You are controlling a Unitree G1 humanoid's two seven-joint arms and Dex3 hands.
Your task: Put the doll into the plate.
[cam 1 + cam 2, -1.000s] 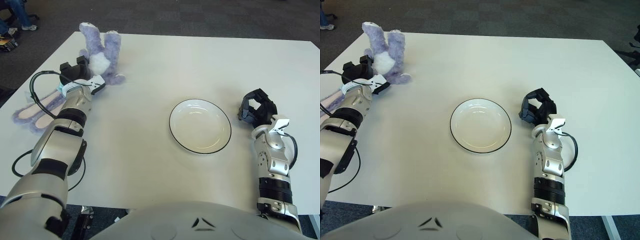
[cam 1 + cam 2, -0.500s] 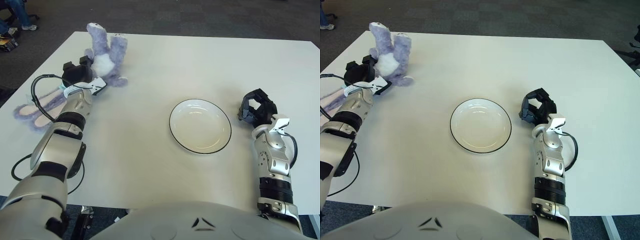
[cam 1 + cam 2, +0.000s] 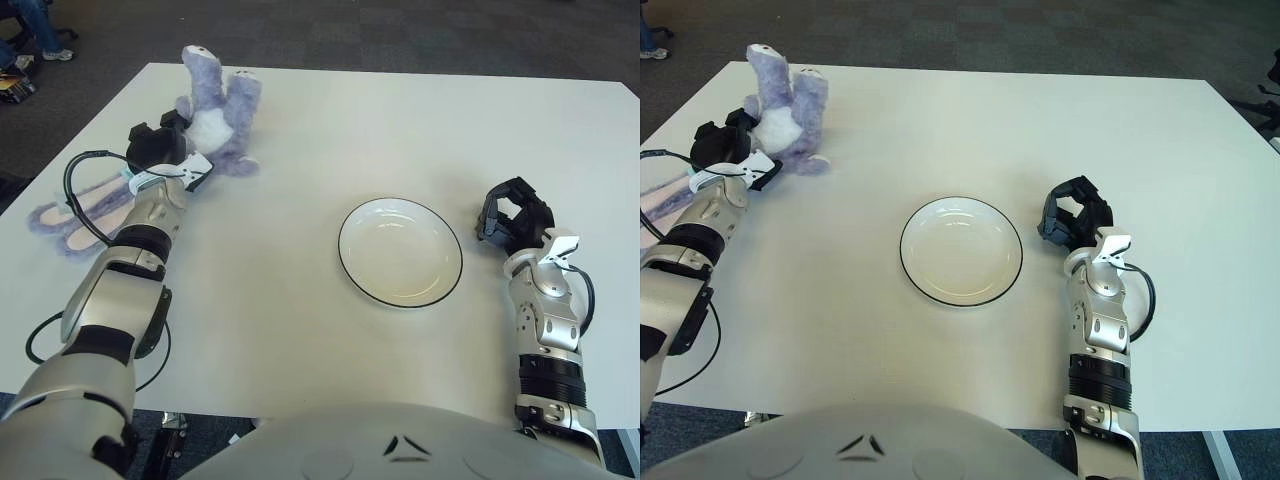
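One doll [image 3: 215, 115], a purple plush rabbit, is seen at the upper left of the frame, body raised with legs up and long ears trailing down-left over the table [image 3: 330, 110]. It is gripped at its left side by the left hand [image 3: 160, 150], fingers closed on the plush, probably so it can be lifted clear. The plate [image 3: 400, 251] is left empty at centre, well apart. The right hand [image 3: 513, 217] is held curled and empty just right of the plate.
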